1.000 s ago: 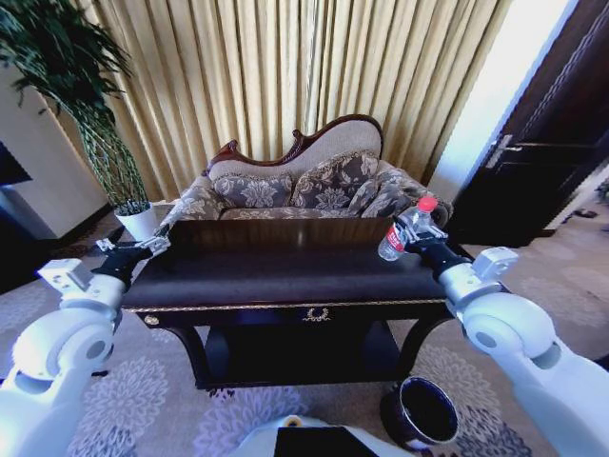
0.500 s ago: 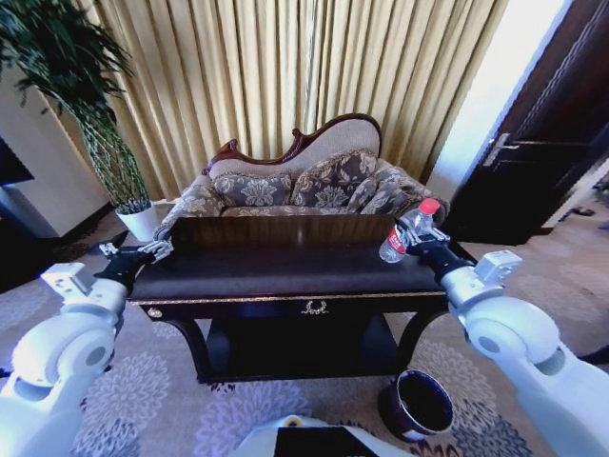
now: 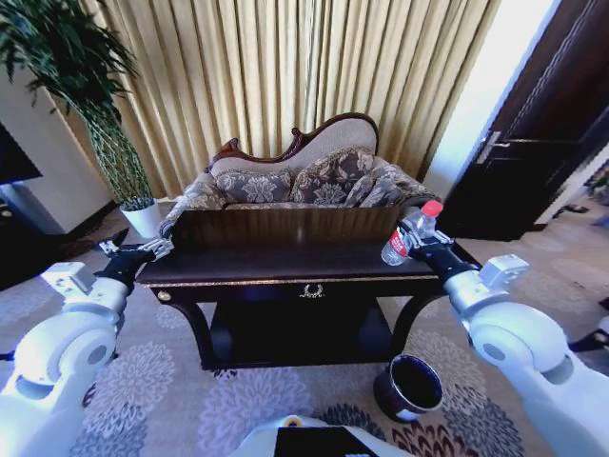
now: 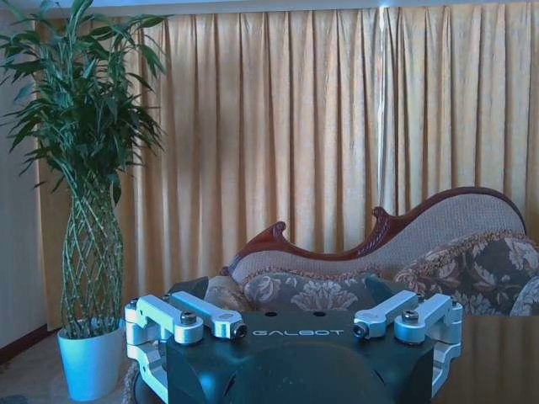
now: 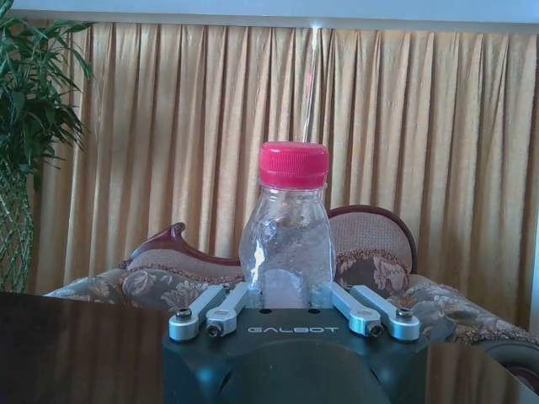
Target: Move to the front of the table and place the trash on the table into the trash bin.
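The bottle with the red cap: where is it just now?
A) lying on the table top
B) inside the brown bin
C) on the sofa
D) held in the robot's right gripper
D: the right gripper is closed around the bottle, holding it above the table's right end.

A clear plastic bottle (image 3: 407,234) with a red cap, held upright above the right end of the dark glossy surface (image 3: 285,266). A round dark bin (image 3: 408,387) stands on the carpet below.
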Robot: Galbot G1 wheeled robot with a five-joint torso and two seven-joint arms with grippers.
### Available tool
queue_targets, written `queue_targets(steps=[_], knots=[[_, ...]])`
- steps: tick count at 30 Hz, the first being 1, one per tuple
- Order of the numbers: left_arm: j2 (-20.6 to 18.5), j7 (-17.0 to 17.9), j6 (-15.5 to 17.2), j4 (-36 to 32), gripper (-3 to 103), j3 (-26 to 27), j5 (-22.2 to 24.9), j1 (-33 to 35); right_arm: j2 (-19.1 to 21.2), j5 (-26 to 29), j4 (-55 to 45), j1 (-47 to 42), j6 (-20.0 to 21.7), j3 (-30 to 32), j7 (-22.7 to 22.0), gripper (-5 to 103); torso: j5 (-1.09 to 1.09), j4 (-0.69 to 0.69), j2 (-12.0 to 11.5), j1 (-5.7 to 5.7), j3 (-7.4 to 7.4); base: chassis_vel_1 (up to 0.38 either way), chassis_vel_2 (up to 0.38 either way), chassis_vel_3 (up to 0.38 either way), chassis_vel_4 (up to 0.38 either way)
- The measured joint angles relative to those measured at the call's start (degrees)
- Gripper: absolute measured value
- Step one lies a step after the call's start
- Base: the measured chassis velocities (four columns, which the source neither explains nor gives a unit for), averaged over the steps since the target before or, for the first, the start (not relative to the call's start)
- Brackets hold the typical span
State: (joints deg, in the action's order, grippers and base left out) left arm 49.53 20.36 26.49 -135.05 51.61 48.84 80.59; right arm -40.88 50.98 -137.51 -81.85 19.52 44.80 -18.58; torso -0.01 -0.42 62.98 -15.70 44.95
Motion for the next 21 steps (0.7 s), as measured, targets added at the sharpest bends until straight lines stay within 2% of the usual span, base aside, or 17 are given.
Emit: queue_targets(steps=[14, 18, 21], knots=[[1.5, -0.4, 0.2, 0.5, 100, -1.4, -1.7, 0.1, -2.0, -1.7, 1.1, -0.9, -0.5, -1.4, 0.0, 21, 0.0, -0.01, 0.0, 0.01, -0.01, 0.121, -0.122, -0.125, 0.12], [2.1, -0.9, 0.1, 0.8, 100, -2.2, -2.8, 0.1, -4.2, -3.0, 2.8, -1.1, -2.1, -3.0, 0.1, 21, -0.01, 0.0, 0.0, 0.02, -0.02, 0.051, -0.061, -0.073, 0.044], [2.5, -1.6, -0.1, 1.0, 100, -2.6, -3.5, 0.1, -6.7, -6.3, 7.5, -1.6, -2.7, -4.7, 0.5, 21, -0.01, 0.01, 0.0, 0.02, 0.0, 0.0, 0.0, 0.0, 0.0]])
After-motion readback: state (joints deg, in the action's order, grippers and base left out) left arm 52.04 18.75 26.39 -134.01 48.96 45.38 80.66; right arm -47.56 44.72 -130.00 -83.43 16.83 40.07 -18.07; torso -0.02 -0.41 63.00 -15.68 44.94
